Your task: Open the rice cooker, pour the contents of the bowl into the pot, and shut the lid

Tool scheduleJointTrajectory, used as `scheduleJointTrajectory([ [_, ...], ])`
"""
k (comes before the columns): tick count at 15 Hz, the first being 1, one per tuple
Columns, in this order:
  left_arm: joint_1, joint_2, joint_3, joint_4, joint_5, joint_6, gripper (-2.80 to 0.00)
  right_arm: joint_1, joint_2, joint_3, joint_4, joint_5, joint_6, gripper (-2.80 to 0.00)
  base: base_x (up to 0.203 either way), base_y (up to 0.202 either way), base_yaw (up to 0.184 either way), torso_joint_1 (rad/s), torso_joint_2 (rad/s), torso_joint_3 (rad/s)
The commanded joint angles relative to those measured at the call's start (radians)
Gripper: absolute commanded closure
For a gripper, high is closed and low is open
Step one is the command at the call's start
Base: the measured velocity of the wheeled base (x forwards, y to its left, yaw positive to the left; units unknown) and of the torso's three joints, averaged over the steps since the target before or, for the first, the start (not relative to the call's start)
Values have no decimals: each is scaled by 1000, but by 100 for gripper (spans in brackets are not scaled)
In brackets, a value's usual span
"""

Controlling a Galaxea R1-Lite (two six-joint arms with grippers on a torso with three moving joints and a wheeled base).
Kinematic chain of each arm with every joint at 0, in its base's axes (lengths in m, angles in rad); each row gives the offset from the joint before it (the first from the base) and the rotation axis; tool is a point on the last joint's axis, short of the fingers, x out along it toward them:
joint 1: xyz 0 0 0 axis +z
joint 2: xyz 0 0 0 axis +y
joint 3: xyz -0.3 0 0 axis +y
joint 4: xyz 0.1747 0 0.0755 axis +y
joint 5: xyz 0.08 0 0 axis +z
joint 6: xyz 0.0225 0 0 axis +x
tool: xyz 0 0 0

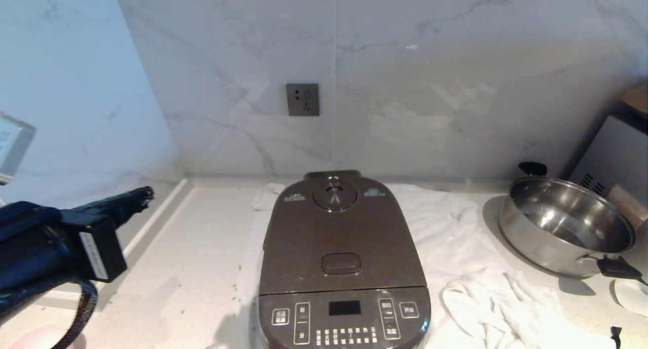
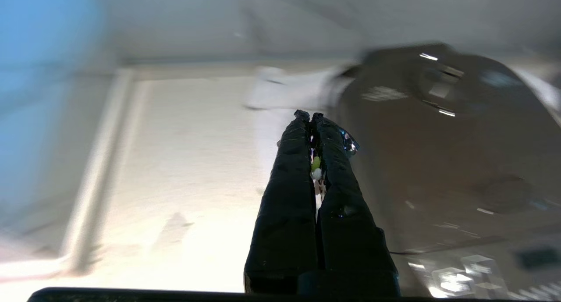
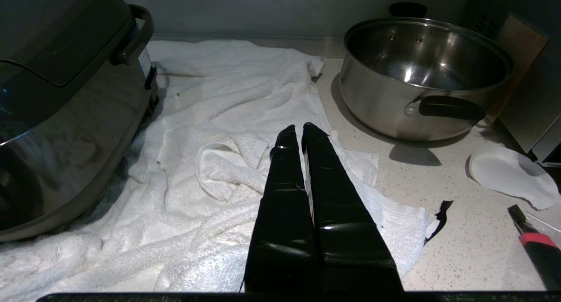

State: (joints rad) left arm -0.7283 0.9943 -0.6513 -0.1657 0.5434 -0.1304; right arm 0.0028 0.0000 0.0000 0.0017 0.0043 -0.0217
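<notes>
rice cooker (image 1: 344,268): centre of the counter, on a white towel (image 1: 455,237), control panel facing front
lid (image 1: 339,232): down, closed flat
left gripper (image 2: 309,118): raised at the cooker's left, fingers pressed together, holding nothing; green bits stuck between them
right gripper (image 3: 299,133): well above the towel, fingers together, empty
steel pan (image 1: 567,227): right of the cooker, apart
bowl (image 1: 43,337): pink edge at lower left, contents not visible

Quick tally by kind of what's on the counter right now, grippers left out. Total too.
Appliances: 2, the dark brown-grey rice cooker, lid shut, and the grey vented one at the right edge.
Cookware: 1, the shiny steel pan with black handles.
Bowls: 1, the pale pink bowl, only its edge in the head view.
Cloths: 1, the crumpled white towel.
Red-and-black tool handles: 1.
Dishes: 1, the white one at the right.
Total: at least 7
</notes>
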Motion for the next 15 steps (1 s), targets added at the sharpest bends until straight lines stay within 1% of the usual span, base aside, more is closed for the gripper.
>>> scheduleJointTrajectory([
  [1,80,-178,60,-1,4,37,0,0,2,0,0,0,0,0,0,0,0,0,0,0],
  [3,136,-287,122,-1,6,139,0,0,2,0,0,0,-1,0,0,0,0,0,0,0],
  [4,191,-331,147,-1,6,185,0,0,2,0,0,0,-1,0,0,0,0,0,0,0],
  [6,330,-389,176,-1,4,237,0,0,2,0,0,0,-1,0,0,0,0,0,0,0],
  [8,450,-414,185,4,3,270,0,0,2,0,0,0,-1,0,0,0,0,0,0,0],
  [9,483,-426,188,6,5,288,0,0,2,0,0,0,-1,0,0,0,0,0,0,0],
  [11,537,-453,182,6,10,297,0,0,2,0,0,0,0,0,0,0,0,0,0,0],
  [13,625,-460,183,5,7,302,0,0,2,0,0,0,-1,0,0,0,0,0,0,0],
  [14,647,-479,205,3,3,303,0,0,2,0,0,0,-1,0,0,0,0,0,0,0],
  [15,648,-502,227,1,3,302,0,0,2,0,0,0,-1,0,0,0,0,0,0,0],
])
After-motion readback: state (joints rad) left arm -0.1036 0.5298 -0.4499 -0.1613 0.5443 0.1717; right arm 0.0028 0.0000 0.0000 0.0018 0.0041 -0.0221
